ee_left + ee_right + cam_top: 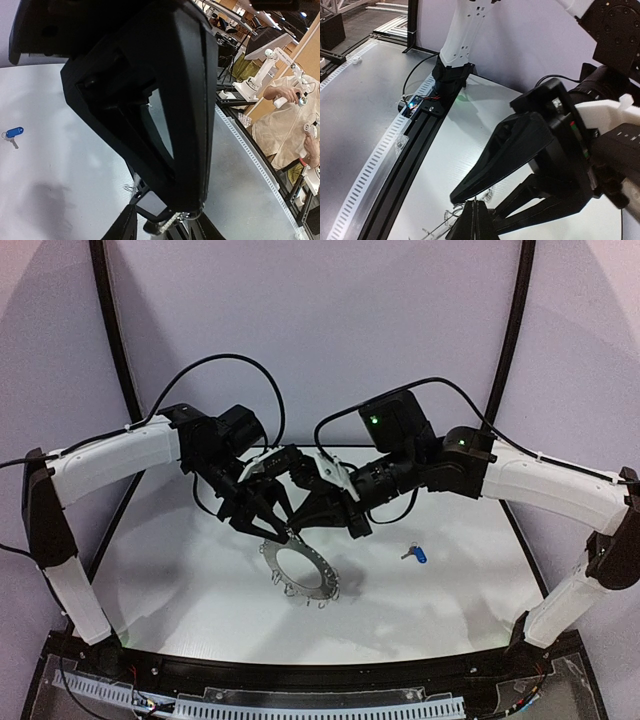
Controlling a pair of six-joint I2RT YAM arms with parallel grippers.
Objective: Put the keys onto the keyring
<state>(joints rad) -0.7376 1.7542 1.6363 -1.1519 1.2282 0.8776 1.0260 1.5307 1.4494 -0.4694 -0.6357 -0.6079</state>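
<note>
The keyring (325,580) hangs tilted above mid-table (450,620); both grippers meet at its far rim. The right gripper (300,527) is pinched tight; the left gripper (275,530) stands narrowly apart, holding what I cannot tell. It should steady one clip, I think. The blue-tagged key (414,554) lies nearer the right edge; its long axis runs left-right, tag rightward.

1 camera looks down from above and behind the near edge over the whole bench (450,590). 2 wrist cameras sit tight behind the left hand (162,220) and right hand (472,215). All 3 share the keyring (300,570).
</note>
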